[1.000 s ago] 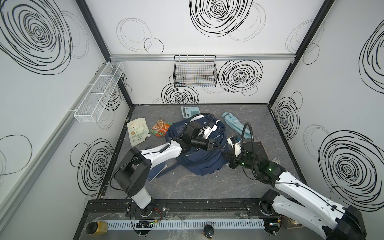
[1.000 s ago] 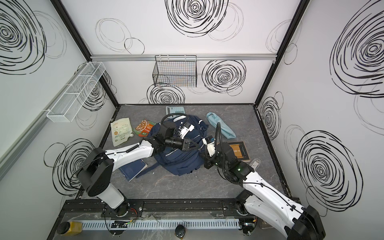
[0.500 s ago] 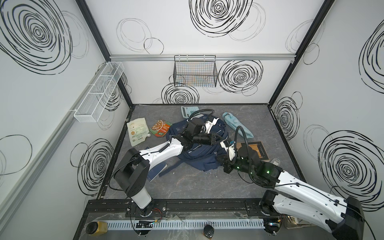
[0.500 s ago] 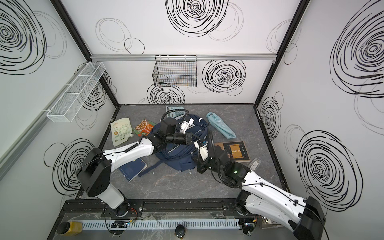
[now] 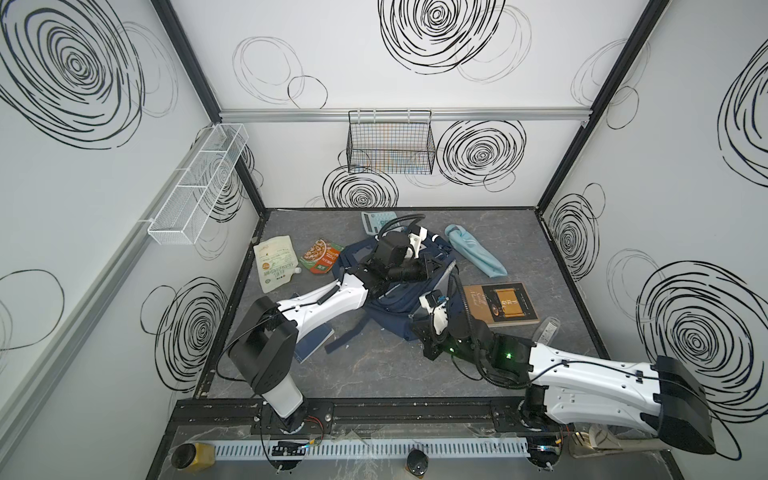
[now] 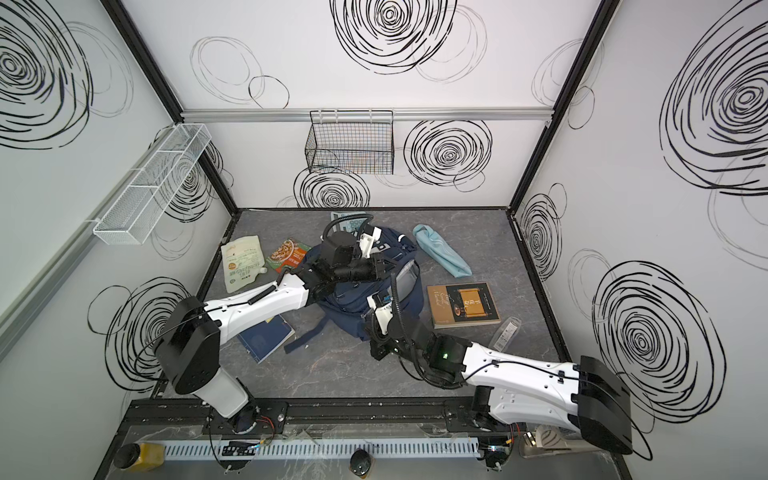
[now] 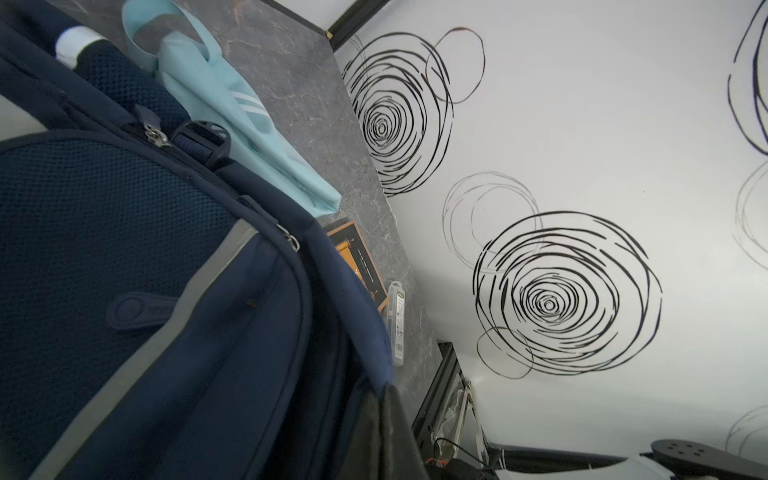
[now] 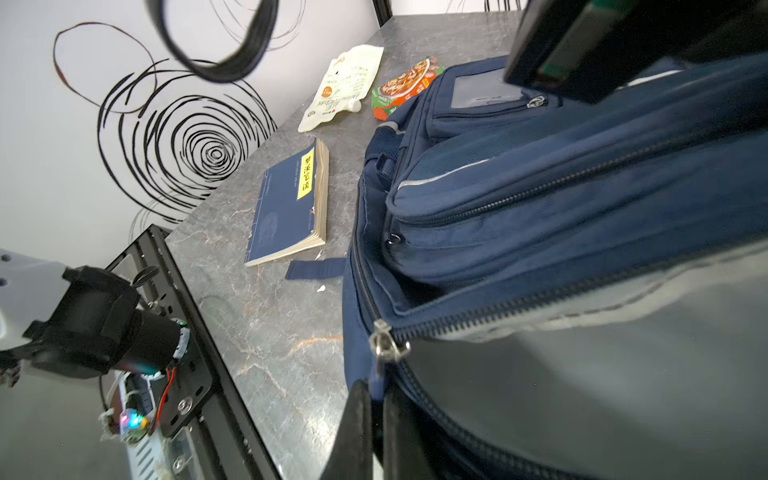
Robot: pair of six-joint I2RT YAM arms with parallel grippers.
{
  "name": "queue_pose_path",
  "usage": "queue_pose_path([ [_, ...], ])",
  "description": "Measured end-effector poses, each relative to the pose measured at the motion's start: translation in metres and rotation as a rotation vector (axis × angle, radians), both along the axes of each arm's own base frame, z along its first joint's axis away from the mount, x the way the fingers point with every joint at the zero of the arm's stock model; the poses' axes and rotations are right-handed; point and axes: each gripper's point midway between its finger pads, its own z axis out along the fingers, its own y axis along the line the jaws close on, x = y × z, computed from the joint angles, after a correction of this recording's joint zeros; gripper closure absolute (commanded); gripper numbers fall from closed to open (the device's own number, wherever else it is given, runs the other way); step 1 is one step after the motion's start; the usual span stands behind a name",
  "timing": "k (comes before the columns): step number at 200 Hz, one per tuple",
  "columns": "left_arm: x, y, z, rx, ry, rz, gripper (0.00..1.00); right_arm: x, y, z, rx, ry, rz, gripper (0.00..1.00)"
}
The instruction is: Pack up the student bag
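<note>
the bag [image 5: 395,309] is seen in both top views lying in the middle of the table [image 5: 374,374], crumpled, with a grey-lined opening [image 6: 405,279] shown on its right side. the left gripper [image 5: 433,266] is closed on the bag's far rim. in the left wrist view both dark fingers are closed together on the tip of the navy edge. the right gripper [image 8: 376,395] is closed on the bag's near end. in the right wrist view a strip of navy fabric just below a zip pull [image 8: 384,347] is pinched between its two fingers. the opening lies between the two grips.

an umbrella [image 5: 473,253] is laid just beside the bag, towards the back right. a brown book [image 5: 503,305] lies flat to the right of the bag, and a clear case [image 5: 546,330] rests near that book's front corner. a blue book [image 8: 286,203] is found at the left front, partly covered by the left arm in the top views, and a loose strap [image 8: 316,268] is stretched out near it. a pouch [image 5: 274,266] and a packet [image 5: 320,255] are set side by side at the back left. a calculator [image 5: 376,220] is placed by the back wall, partly hidden by a cable.
</note>
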Motion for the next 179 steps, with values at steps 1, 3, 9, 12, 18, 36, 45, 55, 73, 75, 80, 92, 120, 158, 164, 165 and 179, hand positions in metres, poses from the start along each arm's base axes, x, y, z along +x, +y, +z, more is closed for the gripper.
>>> queue_pose_path([
  [1,0.000,0.000,0.000,0.001,0.000,0.001,1.00,0.000,0.000,0.000,0.000,-0.001,-0.001,1.00],
  [3,0.001,0.000,0.001,0.001,-0.001,0.005,1.00,0.001,0.001,0.000,0.001,-0.004,-0.005,1.00],
  [9,0.003,0.001,0.003,0.003,0.000,0.015,1.00,0.003,0.002,0.000,0.002,-0.012,-0.014,1.00],
  [12,0.003,0.001,0.003,0.005,0.002,0.019,1.00,0.004,0.003,-0.001,0.001,-0.015,-0.018,1.00],
  [18,0.005,0.002,0.004,0.008,0.004,0.029,1.00,0.005,0.004,-0.001,0.002,-0.021,-0.026,1.00],
  [36,0.008,0.004,0.005,0.015,0.011,0.054,1.00,0.010,0.007,-0.004,-0.004,-0.038,-0.046,1.00],
  [45,0.010,0.005,0.004,0.018,0.013,0.065,1.00,0.011,0.009,-0.007,-0.012,-0.043,-0.053,1.00],
  [55,0.011,0.006,0.002,0.026,0.015,0.078,1.00,0.012,0.009,-0.009,-0.022,-0.050,-0.061,1.00],
  [73,0.013,0.008,0.001,0.042,0.010,0.092,1.00,0.013,0.009,-0.011,-0.034,-0.057,-0.068,1.00],
  [75,0.013,0.008,0.001,0.043,0.007,0.091,1.00,0.012,0.009,-0.011,-0.035,-0.058,-0.068,1.00],
  [80,0.013,0.008,0.001,0.048,0.005,0.088,1.00,0.013,0.008,-0.011,-0.037,-0.061,-0.069,1.00],
  [92,0.011,0.007,0.003,0.056,-0.014,0.075,0.84,0.011,0.007,-0.008,-0.036,-0.066,-0.069,1.00],
  [120,0.009,0.009,0.025,0.058,-0.146,0.028,0.42,-0.011,0.006,-0.002,-0.002,-0.078,0.020,1.00],
  [158,-0.017,0.037,0.041,0.177,-0.301,-0.078,0.31,-0.040,-0.016,-0.017,0.023,-0.133,0.139,1.00],
  [164,-0.023,0.040,0.038,0.198,-0.305,-0.103,0.30,-0.041,-0.019,-0.018,0.021,-0.144,0.148,1.00],
  [165,-0.025,0.041,0.037,0.204,-0.308,-0.113,0.30,-0.041,-0.019,-0.018,0.020,-0.148,0.149,1.00],
  [179,-0.041,0.043,0.023,0.248,-0.293,-0.196,0.30,-0.040,-0.021,-0.014,0.023,-0.175,0.160,1.00],
])
